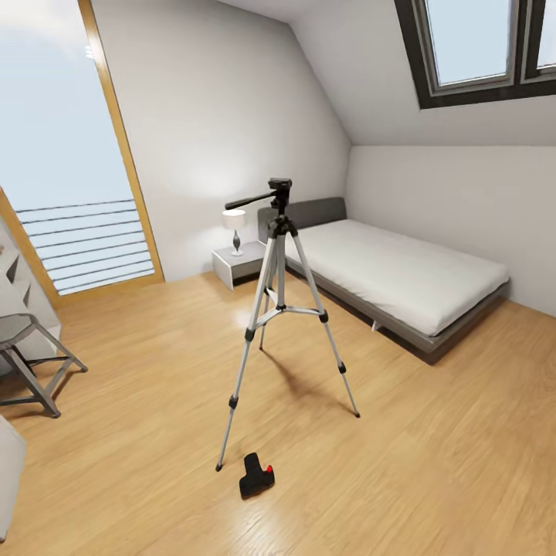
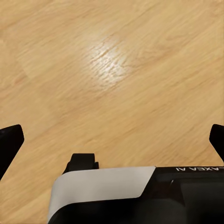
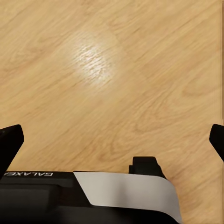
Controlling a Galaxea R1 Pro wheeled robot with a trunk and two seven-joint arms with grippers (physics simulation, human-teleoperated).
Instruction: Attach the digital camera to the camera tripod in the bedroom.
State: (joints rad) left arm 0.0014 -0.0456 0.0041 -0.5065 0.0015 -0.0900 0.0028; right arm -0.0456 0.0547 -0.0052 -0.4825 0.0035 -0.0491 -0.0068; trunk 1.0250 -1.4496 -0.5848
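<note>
Where the light wood plank floor [image 1: 432, 432] fills the lower half of the head view, a tall tripod with three silver legs and a black head with a long pan handle [image 1: 279, 309] is seen standing upright at the centre of the frame. A small black camera body with a round red button [image 1: 255, 475] is seen lying on the floor at lower centre, just beside the tripod's nearest foot and apart from its head. A grey bed with a pale mattress [image 1: 394, 270] is placed at centre right, with a white nightstand [image 1: 239, 266] and a small lamp [image 1: 235, 230] beside it. In the wrist views, the left tool [image 2: 112, 140] and the right tool [image 3: 112, 140] are each shown with black fingertips [image 2: 10, 140] spread wide apart over bare floor.
</note>
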